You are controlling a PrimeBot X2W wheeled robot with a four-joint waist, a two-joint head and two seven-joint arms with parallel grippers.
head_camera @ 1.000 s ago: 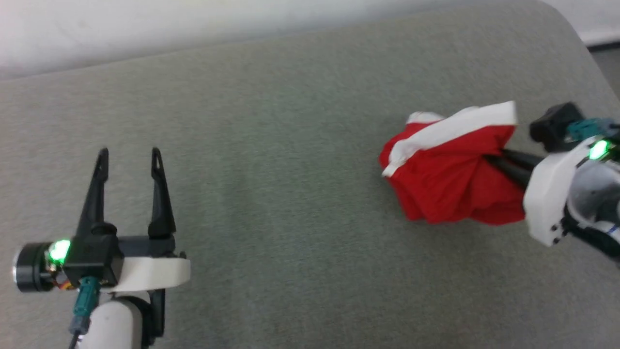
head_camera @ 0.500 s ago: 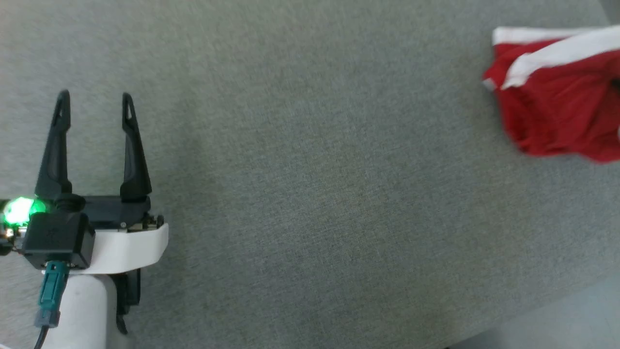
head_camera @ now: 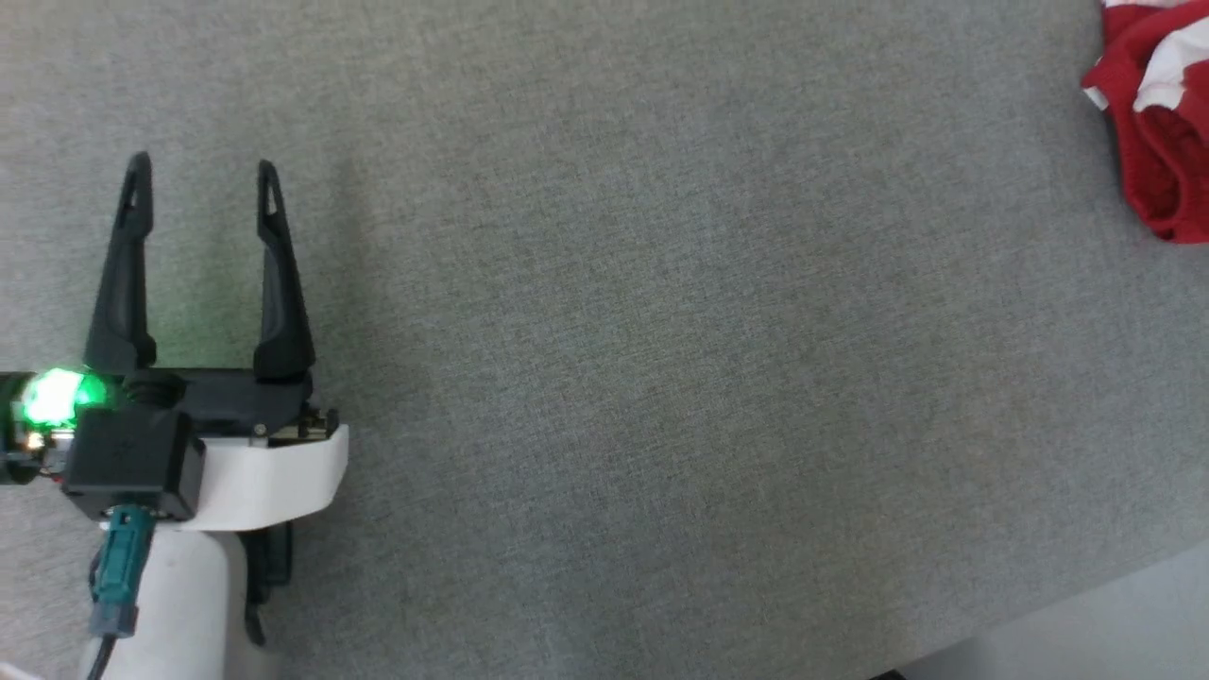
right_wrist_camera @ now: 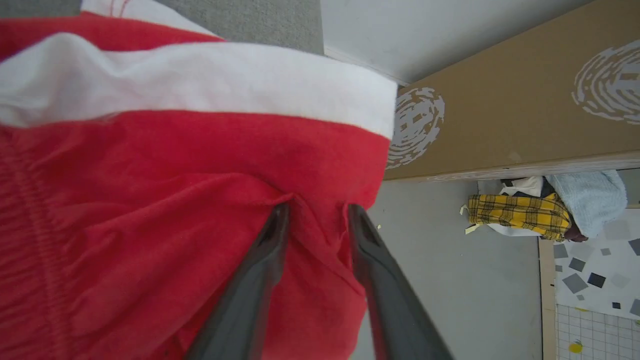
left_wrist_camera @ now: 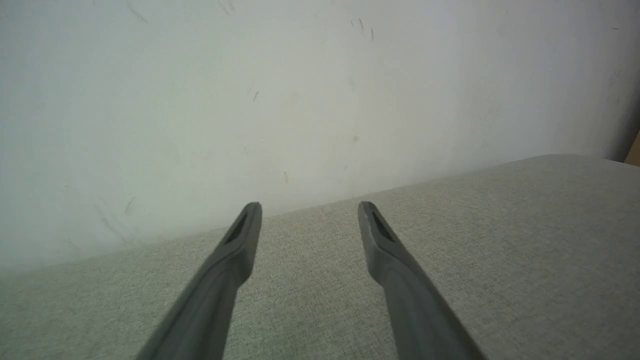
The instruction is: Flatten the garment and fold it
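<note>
We see grey fabric counter (head_camera: 661,378). Garment (head_camera: 1157,170) bunched at upper right corner of head view, red, white band (right_wrist_camera: 200,80) along one edge. Left tool (head_camera: 203,165) low over counter, well apart from garment, jaws wide apart, empty. Right tool (right_wrist_camera: 317,210): jaws parted, red fold between fingers.
</note>
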